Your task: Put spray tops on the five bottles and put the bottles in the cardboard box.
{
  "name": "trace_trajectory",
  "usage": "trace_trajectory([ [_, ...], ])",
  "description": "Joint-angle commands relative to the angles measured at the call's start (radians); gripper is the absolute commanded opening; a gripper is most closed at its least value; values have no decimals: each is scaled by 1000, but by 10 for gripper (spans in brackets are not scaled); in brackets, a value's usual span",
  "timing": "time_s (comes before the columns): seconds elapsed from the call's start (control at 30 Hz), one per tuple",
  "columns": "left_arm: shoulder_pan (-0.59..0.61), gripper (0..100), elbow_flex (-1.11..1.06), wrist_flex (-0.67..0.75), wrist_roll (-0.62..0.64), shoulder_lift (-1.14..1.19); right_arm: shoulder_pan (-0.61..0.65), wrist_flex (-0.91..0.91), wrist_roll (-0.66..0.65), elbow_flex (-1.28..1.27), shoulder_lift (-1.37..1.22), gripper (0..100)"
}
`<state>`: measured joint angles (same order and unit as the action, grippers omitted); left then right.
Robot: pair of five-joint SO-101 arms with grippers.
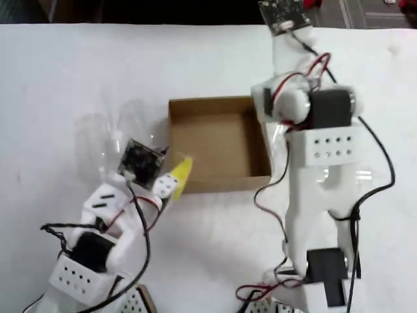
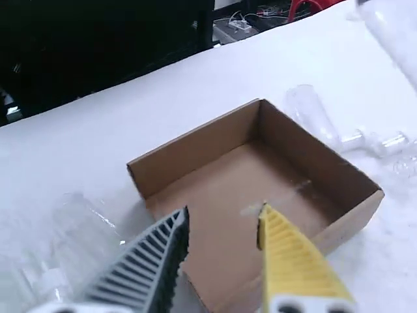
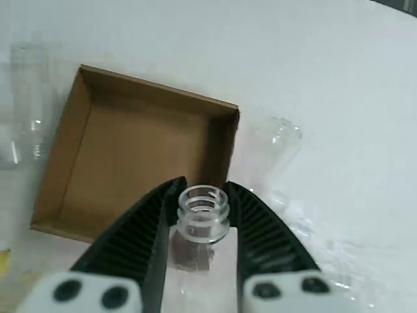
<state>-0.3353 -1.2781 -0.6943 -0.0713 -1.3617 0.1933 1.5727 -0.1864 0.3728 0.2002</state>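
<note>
**Station layout, as seen from the room.** The cardboard box (image 1: 215,140) sits open-topped at the centre of the white table (image 1: 195,59).

**Left arm.** It comes in from 7 o'clock.
- The left gripper (image 1: 177,175) hangs at the box's 7 o'clock corner, by the near wall.
- In the left wrist view the left gripper (image 2: 223,218) is spread wide.
- One grey ribbed finger (image 2: 153,261) and one yellow ribbed finger (image 2: 290,261) stand well apart, with nothing between them.
- The brown floor of the cardboard box (image 2: 195,153) shows through the gap.

**Right arm.** It stands along the box's 3 o'clock side, and its white body covers the table there.
- In the right wrist view the right gripper (image 3: 204,189) is clamped on a clear bottle.
- The two black ribbed fingers (image 3: 140,235) press on either side of the held bottle (image 3: 203,215), just under its threaded neck.
- The bottle's round mouth is uncovered and points toward the wrist camera.
- The gripper and bottle sit outside the cardboard box (image 3: 65,163), close to one of its walls.

**Other task items.**
- Several clear bottles (image 1: 107,134) lie faintly visible at 9 o'clock from the box, apart from it. One of them (image 2: 75,218) shows beside the grey finger.
- A second bottle (image 3: 273,147) lies on its side just beside an outer wall of the box.
</note>
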Motion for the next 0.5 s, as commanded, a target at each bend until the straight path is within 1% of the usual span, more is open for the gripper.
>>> trace_trajectory([
  [0.0,-56,202,-11,-14,9,-59,53,-70,112,-58,105,15],
  [0.1,-53,249,-15,-15,14,-73,84,-147,140,-149,156,15],
  [0.23,-59,247,-15,-21,15,-79,151,-289,140,-316,199,15],
  [0.37,-59,247,-15,-21,18,-79,266,-424,140,-496,245,15],
  [0.47,-58,249,-15,-21,61,-79,334,-504,140,-601,300,15],
])
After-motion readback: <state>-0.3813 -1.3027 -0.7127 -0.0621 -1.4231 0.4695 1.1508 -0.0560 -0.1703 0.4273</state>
